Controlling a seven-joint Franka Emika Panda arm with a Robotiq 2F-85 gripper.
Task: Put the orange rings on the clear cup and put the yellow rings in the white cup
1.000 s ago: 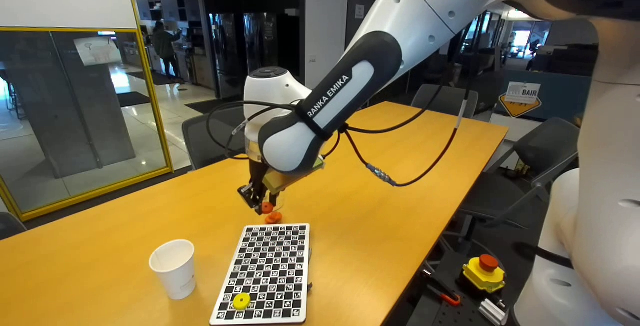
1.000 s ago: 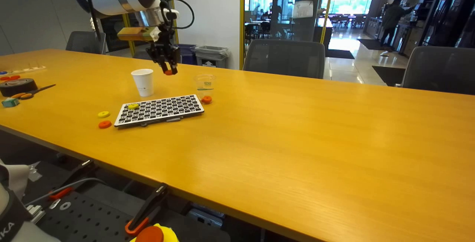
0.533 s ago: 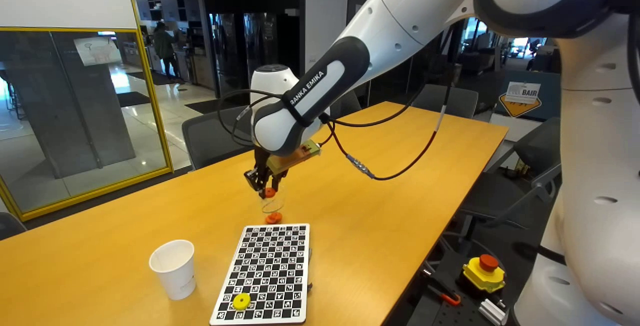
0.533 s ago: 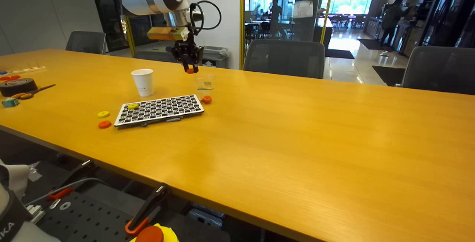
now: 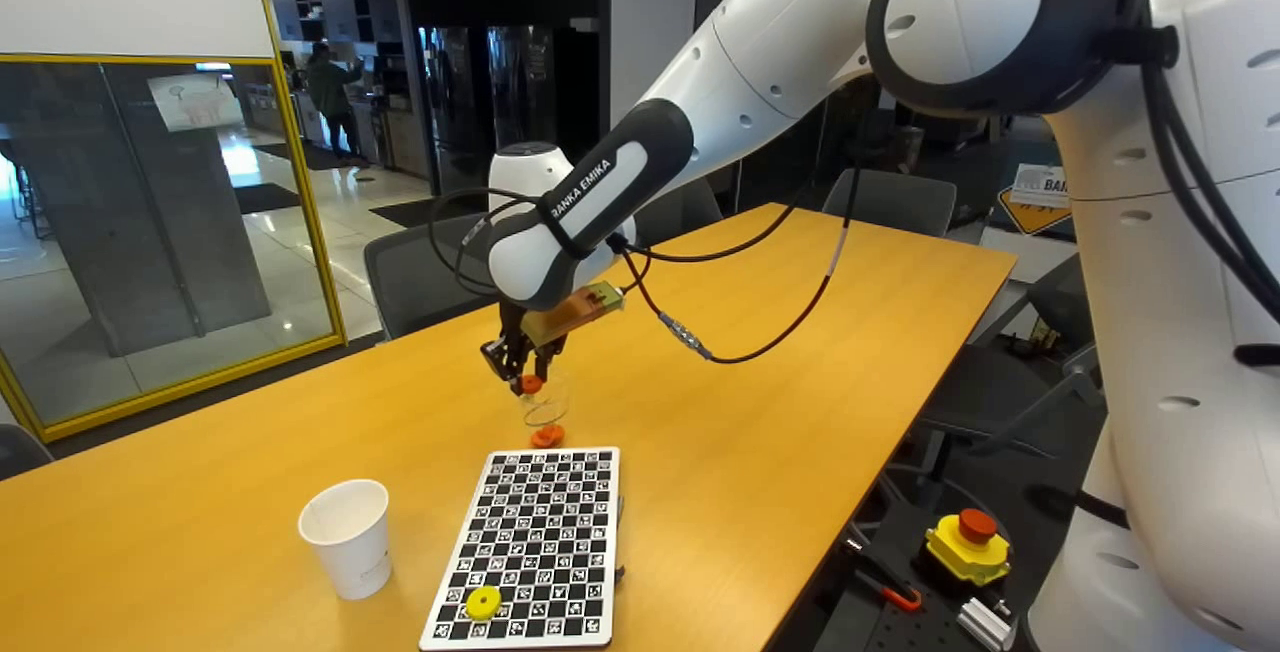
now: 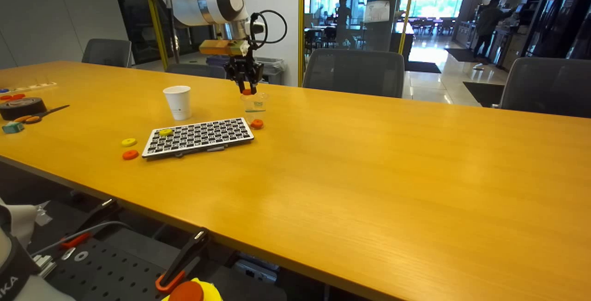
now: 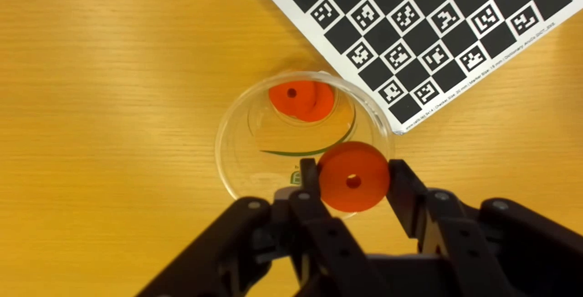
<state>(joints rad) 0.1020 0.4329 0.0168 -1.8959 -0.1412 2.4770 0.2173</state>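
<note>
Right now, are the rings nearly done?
Done: two orange rings seem inside the clear cup. In hand: the gripper holds another orange ring near the cup's rim. Left: one orange ring and one yellow ring on the table, another yellow ring on the checkered board.

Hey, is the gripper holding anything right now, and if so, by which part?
Yes. The gripper holds an orange ring, pinched flat-sided between its jaws at two opposite points on the outer edge.
</note>
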